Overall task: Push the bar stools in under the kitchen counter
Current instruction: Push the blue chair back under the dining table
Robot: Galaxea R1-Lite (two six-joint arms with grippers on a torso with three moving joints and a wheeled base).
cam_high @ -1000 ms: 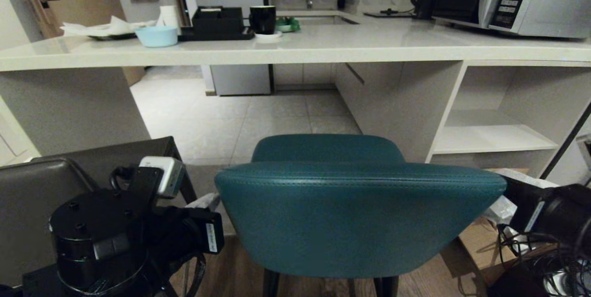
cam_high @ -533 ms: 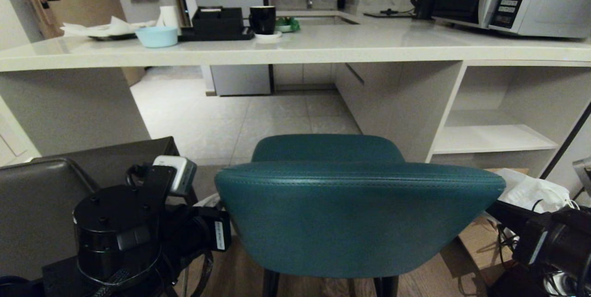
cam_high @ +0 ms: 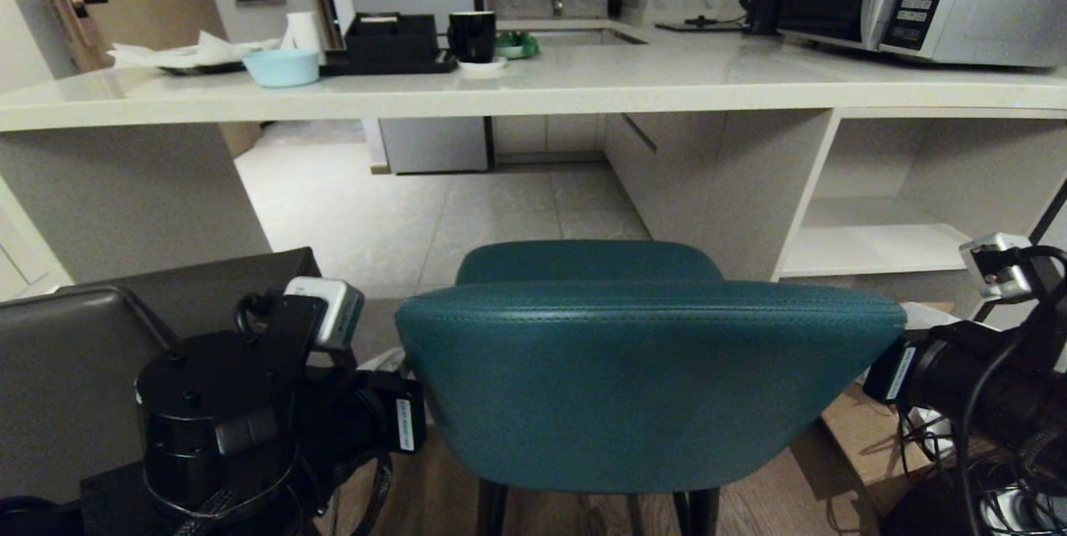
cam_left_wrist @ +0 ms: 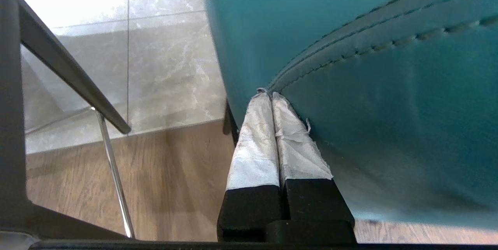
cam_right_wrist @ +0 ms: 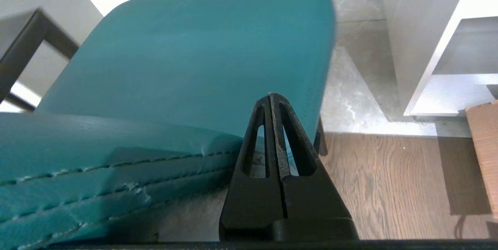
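Teal stool (cam_high: 650, 386), smooth stitched leather with curved back, stands centre near, before the pale stone counter (cam_high: 533, 90). Grey stool (cam_high: 75, 386) left. Left gripper (cam_left_wrist: 271, 96), fabric-wrapped fingers pressed together, against the teal back; right gripper (cam_right_wrist: 271, 98) also closed. No readable writing.

Open knee space under kitchen counter (cam_high: 533, 94) ahead; grey stool (cam_high: 75, 369) crowds left

Wood floor (cam_high: 842, 444) meeting pale tile (cam_high: 433, 219), teal stool (cam_high: 650, 386), grey stool (cam_high: 75, 369)
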